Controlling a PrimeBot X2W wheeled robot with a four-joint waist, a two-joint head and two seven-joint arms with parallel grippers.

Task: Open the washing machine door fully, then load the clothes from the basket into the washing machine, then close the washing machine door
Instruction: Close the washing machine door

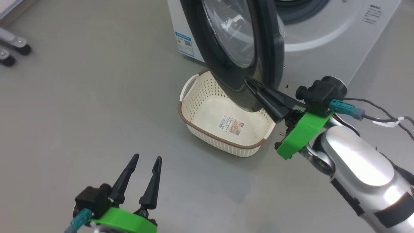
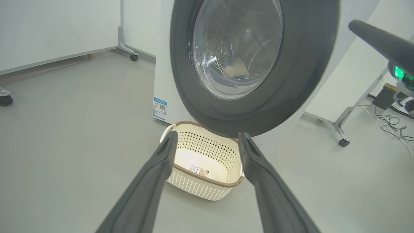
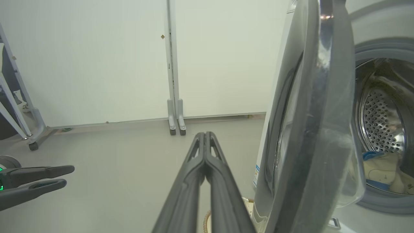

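The washing machine [image 1: 323,42] stands at the top, its black door [image 1: 268,38] swung partway out and seen nearly edge-on above the basket [image 1: 213,134]. The basket sits on the floor below the door with just a label on its bottom. The clothes [image 3: 381,171] lie inside the steel drum [image 3: 381,123], and they also show through the door glass [image 2: 236,69]. My right gripper [image 1: 247,81] is shut with nothing in it, its tips at the lower outer face of the door; I cannot tell whether they touch. My left gripper [image 1: 147,158] hangs open in front of the basket.
White partition panels [image 3: 97,64] on footed posts [image 3: 176,123] stand behind the machine. Caster wheels [image 1: 19,45] sit at the far left. To the machine's right there is a wheeled frame leg [image 2: 343,136] and loose cables [image 2: 391,124] on the grey floor.
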